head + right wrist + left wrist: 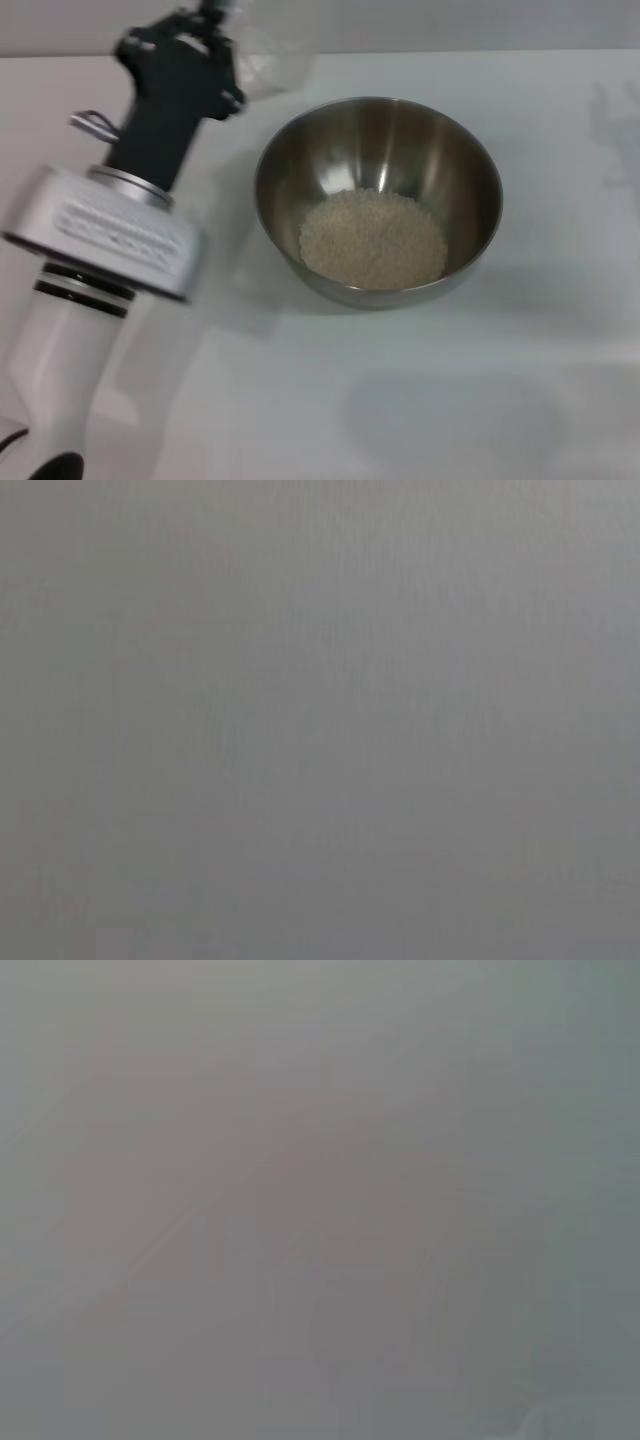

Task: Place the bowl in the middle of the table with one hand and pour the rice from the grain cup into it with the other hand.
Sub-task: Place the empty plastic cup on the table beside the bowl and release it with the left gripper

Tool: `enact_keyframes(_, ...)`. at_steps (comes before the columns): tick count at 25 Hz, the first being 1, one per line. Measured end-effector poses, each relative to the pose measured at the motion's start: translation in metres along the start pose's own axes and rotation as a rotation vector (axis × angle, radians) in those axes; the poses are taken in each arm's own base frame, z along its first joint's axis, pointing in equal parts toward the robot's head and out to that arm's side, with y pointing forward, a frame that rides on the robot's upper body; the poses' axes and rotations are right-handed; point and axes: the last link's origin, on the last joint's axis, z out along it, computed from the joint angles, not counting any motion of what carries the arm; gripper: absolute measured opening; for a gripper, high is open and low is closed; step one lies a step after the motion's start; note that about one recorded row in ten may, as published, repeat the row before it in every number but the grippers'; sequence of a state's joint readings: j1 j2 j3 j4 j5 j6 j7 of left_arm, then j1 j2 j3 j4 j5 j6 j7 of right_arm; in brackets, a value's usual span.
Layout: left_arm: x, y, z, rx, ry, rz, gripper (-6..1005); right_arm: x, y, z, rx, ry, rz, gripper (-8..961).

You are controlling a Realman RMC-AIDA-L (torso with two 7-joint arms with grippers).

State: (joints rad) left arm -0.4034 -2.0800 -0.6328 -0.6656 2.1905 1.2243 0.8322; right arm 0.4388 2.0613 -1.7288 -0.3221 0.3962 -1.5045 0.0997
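The left arm reaches up along the table's left edge toward its far-left corner, white forearm low, dark wrist raised. The left gripper [215,25] sits at that far end, blurred, its fingers closed on the clear cup. The right arm is out of sight.

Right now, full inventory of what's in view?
bowl: 1, shiny silver steel, upright near the table's middle.
rice: 1 pile, off-white, in the bowl's bottom.
grain cup: 1, clear plastic, blurred, far-left of the bowl at the left end effector; contents can't be told.
table: 1, white, fills the head view.
left end effector: 1, black on a white arm, at the far left by the cup.
right end effector: not in view.
Both wrist views show only blank grey.
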Motion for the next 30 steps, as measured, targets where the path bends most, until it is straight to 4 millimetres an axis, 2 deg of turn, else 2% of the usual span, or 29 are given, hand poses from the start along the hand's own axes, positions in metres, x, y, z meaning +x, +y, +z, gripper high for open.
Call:
enact_keyframes(1,0.000,0.000,0.000,0.000,0.000,0.000,56,0.000,0.000,0.000,0.000,0.000,0.000,376)
enact_keyframes(2,-0.016,-0.007,0.002,0.035,-0.081,-0.151,56,0.000,0.000,0.000,0.000,0.000,0.000,376)
enact_keyframes(3,-0.016,-0.007,0.002,0.035,-0.081,-0.151,56,0.000,0.000,0.000,0.000,0.000,0.000,376)
enact_keyframes(5,-0.040,-0.015,0.003,0.078,-0.196,-0.310,57,0.000,0.000,0.000,-0.001,0.001,0.000,376)
enact_keyframes(6,-0.040,-0.015,0.003,0.078,-0.196,-0.310,58,0.000,0.000,0.000,-0.001,0.001,0.000,376)
enact_keyframes(7,-0.053,-0.018,0.002,0.095,-0.260,-0.373,58,0.000,0.001,-0.001,-0.002,0.001,0.001,376)
enact_keyframes(8,-0.053,-0.018,0.002,0.095,-0.260,-0.373,58,0.000,0.001,-0.001,-0.002,0.001,0.001,376)
enact_keyframes(12,-0.087,-0.027,-0.004,0.136,-0.424,-0.510,60,-0.001,0.001,-0.001,-0.004,-0.009,0.001,376)
enact_keyframes(19,-0.105,-0.023,-0.012,0.116,-0.537,-0.577,63,-0.002,0.002,-0.001,-0.008,-0.013,0.003,375)
enact_keyframes(30,-0.108,-0.019,-0.017,0.097,-0.566,-0.583,67,-0.002,0.002,-0.001,-0.005,-0.015,0.002,375)
